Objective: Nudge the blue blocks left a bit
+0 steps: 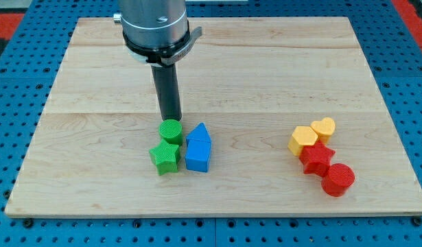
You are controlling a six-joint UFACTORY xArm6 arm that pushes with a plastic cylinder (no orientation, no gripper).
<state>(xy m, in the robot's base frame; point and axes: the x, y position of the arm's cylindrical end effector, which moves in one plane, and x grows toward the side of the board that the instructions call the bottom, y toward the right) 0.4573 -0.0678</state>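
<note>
Blue blocks (198, 148) sit low at centre of the wooden board (265, 68), pressed against two green blocks (167, 145) on the view's left — my tip (171, 119), a bare rod with no claw, holding nothing, stands just behind the green cylinder (171, 130), not yet placed to push leftward.

The green round block (171, 130) and green star (165, 158) sit touching the blue blocks (198, 147) on the view's left, blocking that way. The right side is open.
</note>
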